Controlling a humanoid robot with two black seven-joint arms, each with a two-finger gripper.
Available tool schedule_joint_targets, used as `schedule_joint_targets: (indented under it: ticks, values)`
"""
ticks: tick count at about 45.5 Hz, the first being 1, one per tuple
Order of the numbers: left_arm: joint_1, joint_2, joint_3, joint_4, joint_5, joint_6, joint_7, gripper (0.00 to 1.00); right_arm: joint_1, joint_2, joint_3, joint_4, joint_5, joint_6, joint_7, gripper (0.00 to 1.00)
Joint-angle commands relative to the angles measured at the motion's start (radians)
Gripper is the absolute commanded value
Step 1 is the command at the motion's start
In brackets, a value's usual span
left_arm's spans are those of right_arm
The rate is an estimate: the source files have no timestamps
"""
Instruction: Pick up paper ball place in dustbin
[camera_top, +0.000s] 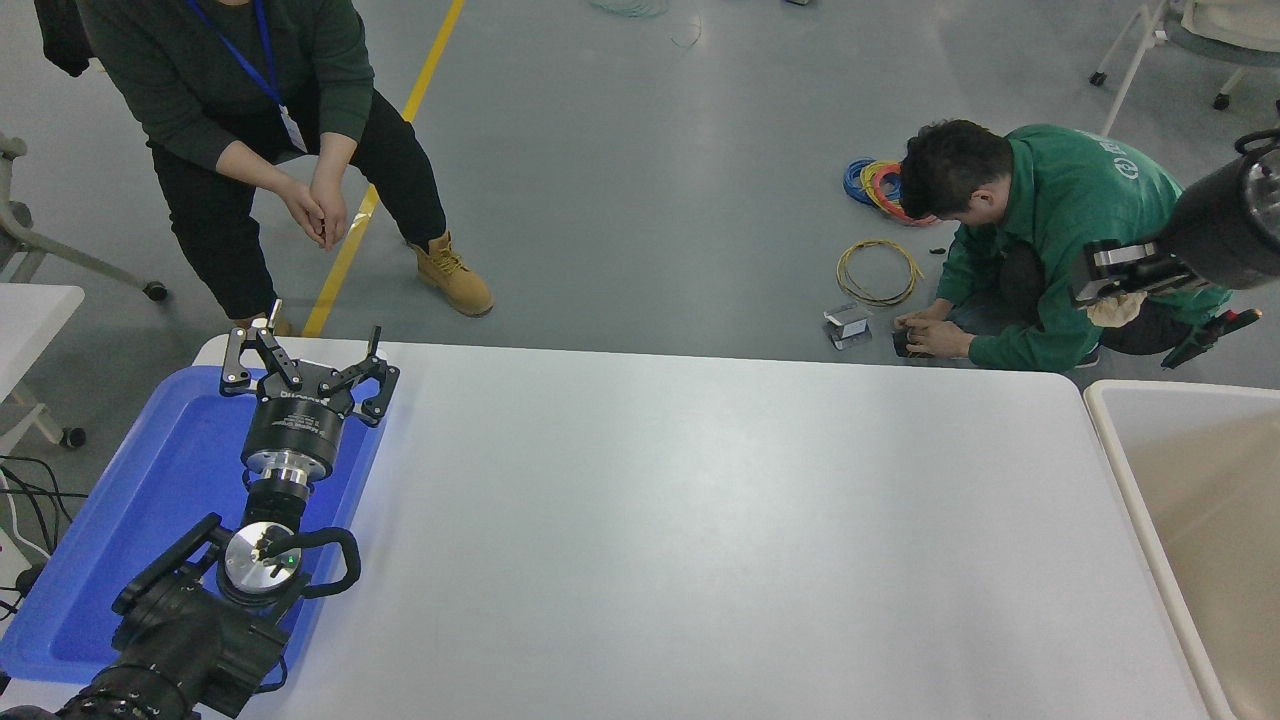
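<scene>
The right gripper (1100, 282), clamped on the paper ball (1116, 307), hangs high beyond the table's far right corner, with the dustbin (1108, 440) nearer the camera and below, while the left gripper (305, 358) sits parked open over the tray (150, 480).

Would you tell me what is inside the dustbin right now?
Only bare beige inner walls show inside the dustbin; its right part is cut off by the picture's edge. The paper ball sits in the right pincer.
</scene>
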Motion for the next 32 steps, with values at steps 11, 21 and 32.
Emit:
schedule_joint_targets:
  ticks: [11,21,32]
  values:
    - [0.0,0.0,0.001,0.0,0.0,0.0,0.0,1.0,-0.613,-0.163,0.318,-0.682,0.015,-0.022,0.0,0.0]
    - [0.0,0.0,-0.001,0.0,0.0,0.0,0.0,1.0,-0.974,-0.155,0.698,-0.972,0.016,-0.092,-0.002,0.0]
    - [0.0,-0.002,0.001,0.0,0.0,0.0,0.0,1.0,-1.204,-0.123,0.97,-1.085,0.076,-0.2,-0.008,0.0]
